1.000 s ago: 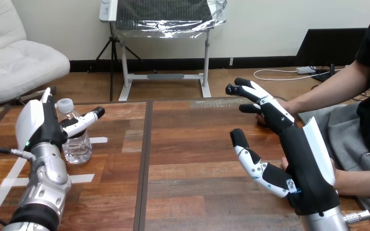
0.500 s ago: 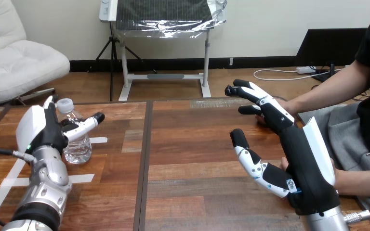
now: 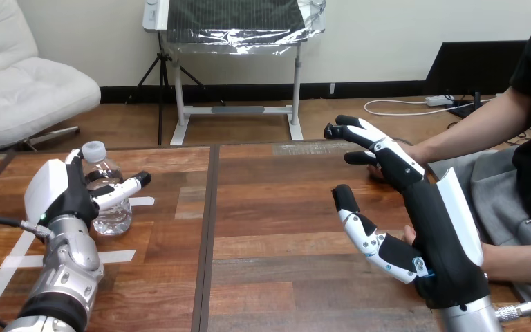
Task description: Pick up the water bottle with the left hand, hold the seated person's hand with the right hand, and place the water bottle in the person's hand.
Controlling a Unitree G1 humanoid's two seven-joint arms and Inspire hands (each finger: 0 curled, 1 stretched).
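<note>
Two robot hands over counter (image 3: 276, 207). Left robot hand (image 3: 59, 194) against upright bottle (image 3: 113, 207), counter's left; grip cannot be told. Right robot hand (image 3: 442, 235) splayed, fingertips before person's far hand (image 3: 373, 173).

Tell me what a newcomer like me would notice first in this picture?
The big black-and-white right hand at the right, fingers spread open above the wooden table, with a person's forearm reaching in behind it. At the left, the left hand stands by a clear water bottle, thumb across its front.
</note>
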